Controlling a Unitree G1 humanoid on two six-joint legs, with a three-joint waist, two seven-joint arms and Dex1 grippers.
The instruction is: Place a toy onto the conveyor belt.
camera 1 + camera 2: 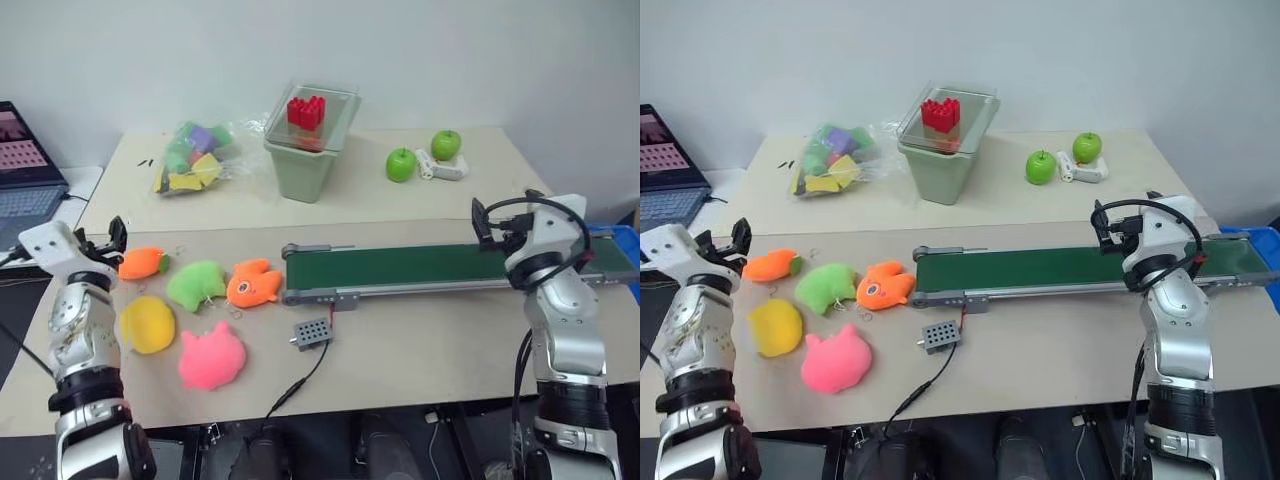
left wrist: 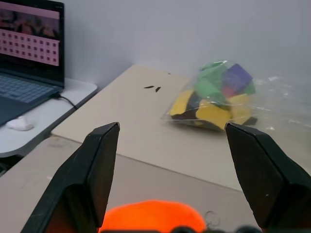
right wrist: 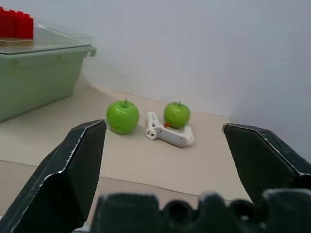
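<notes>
Left tool (image 2: 170, 184) gapes wide, empty, above the orange toy (image 2: 153, 216); right tool (image 3: 194, 165) likewise wide, empty.

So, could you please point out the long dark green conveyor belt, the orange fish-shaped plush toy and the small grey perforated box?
Long dark green conveyor belt (image 1: 420, 266), left eye view, bare belt surface.
Orange fish-shaped plush toy (image 1: 253, 283), left eye view, body centre.
Small grey perforated box (image 1: 311, 333), left eye view, perforated top face.
</notes>
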